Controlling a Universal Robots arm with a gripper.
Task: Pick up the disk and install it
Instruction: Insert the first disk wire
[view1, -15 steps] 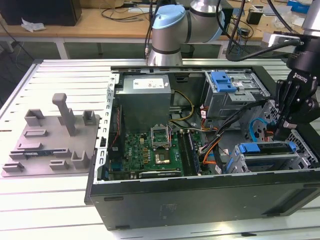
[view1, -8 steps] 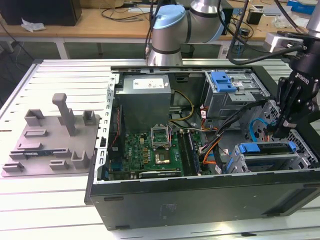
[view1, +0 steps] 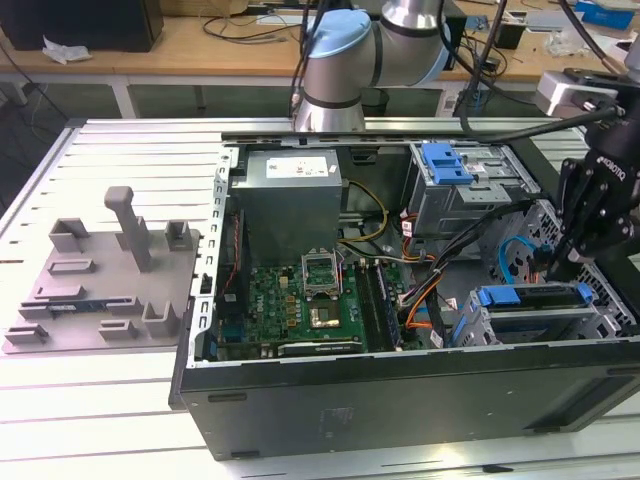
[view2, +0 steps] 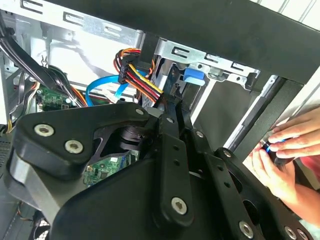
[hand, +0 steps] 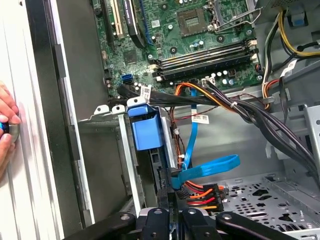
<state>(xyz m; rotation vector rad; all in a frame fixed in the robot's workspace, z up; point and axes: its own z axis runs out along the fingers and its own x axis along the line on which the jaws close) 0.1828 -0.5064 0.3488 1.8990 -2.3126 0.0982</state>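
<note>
My black gripper (view1: 555, 268) hangs inside the open computer case (view1: 400, 400), at the exterior view's right, just above the lower drive cage (view1: 560, 325). In both wrist views its fingers (hand: 168, 195) stand nearly closed, and seem to hold something thin that I cannot make out. A blue plastic tab (hand: 145, 127) and a long blue edge (view1: 545, 291) sit in the top of that cage, right beside the fingertips. I cannot tell whether this blue edge belongs to the disk, and its silver body is hidden. A blue data cable (hand: 207, 167) and a power plug (hand: 202, 192) lie close to the fingers.
A person's hands are over the table outside the case, holding a small blue and black thing. The motherboard (view1: 300, 305), the grey power supply (view1: 290, 200) and cable bundles (hand: 250, 112) crowd the case. An upper cage carries another blue tab (view1: 445, 162). A grey fixture plate (view1: 100, 280) lies outside.
</note>
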